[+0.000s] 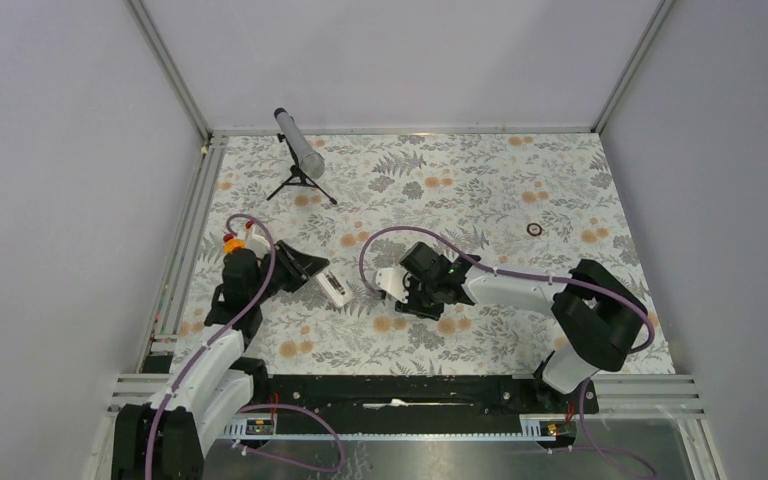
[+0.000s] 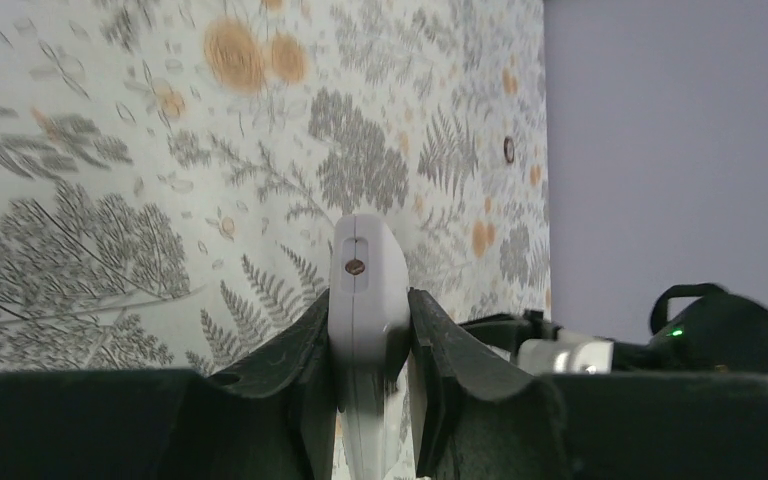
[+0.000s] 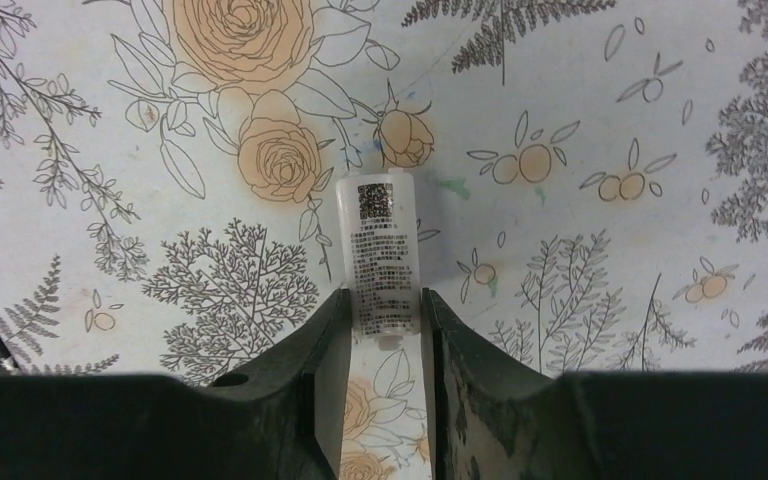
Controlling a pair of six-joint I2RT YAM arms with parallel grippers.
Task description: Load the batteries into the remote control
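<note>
Plain grey walls enclose a table under floral-patterned cloth.

The counter is covered with a pale cloth printed with grey ferns and orange roses, and aluminium rails run along its left and near edges. Near the far left corner stands a grey tube on a small black tripod, the tube tilted and the legs spread on the cloth. A thin black ring lies flat toward the far right, well apart from everything else. By the left edge sits a small orange toy, mostly hidden.
</note>
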